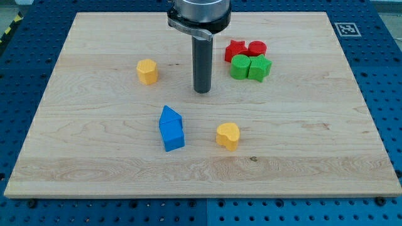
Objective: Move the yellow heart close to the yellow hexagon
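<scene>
Nearest us, the yellow heart-shaped block is lying on the pale wooden board, right of centre. Just to its left, two blue blocks are sitting pressed together, their shapes hard to make out. Farther back, my tip is resting on the board between the two yellow pieces, well apart from both and touching nothing. We are carrying no pincer, only a plain dark rod, so there is nothing to spread or press together. Farther left, the yellow hexagonal block is standing alone. At the far right, two red blocks and two green blocks are huddling in a cluster.

We judge that we are in the approach step: the heart is not yet contacted. The next move calls for bringing the tip round to the heart's near-right side, then pushing far-leftward while skirting the blue pair.
</scene>
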